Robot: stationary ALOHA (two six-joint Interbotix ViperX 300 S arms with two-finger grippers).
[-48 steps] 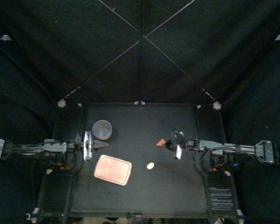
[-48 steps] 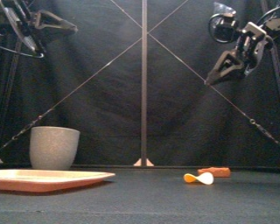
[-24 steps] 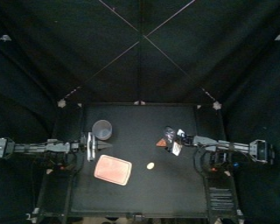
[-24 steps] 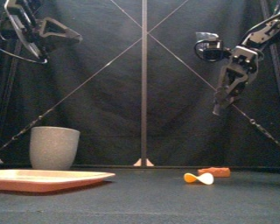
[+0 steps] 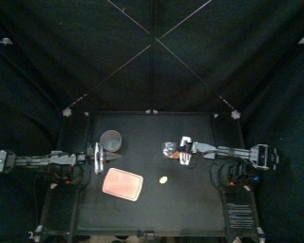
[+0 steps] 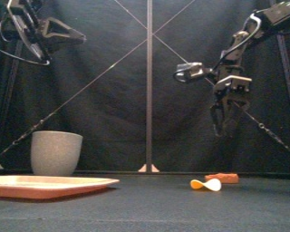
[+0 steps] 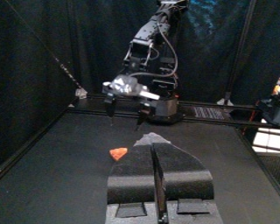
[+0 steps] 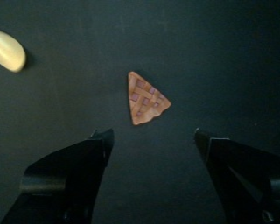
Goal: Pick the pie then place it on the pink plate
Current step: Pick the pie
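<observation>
A small black table with a dull, matte top stands inside a booth closed in by black curtains. The back curtain hangs in soft upright folds down to the table's far edge, and side curtains shut in the left and right. The light is low and even, leaving the cloth nearly featureless and the tabletop a faint dark grey.

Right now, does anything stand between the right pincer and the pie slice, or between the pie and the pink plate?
Nothing visible lies between the open right pincer and the pie slice under it. Toward the pink tray, a pale yellow toy lies roughly in the path; it is low, so a lifted carry would likely clear it.
</observation>
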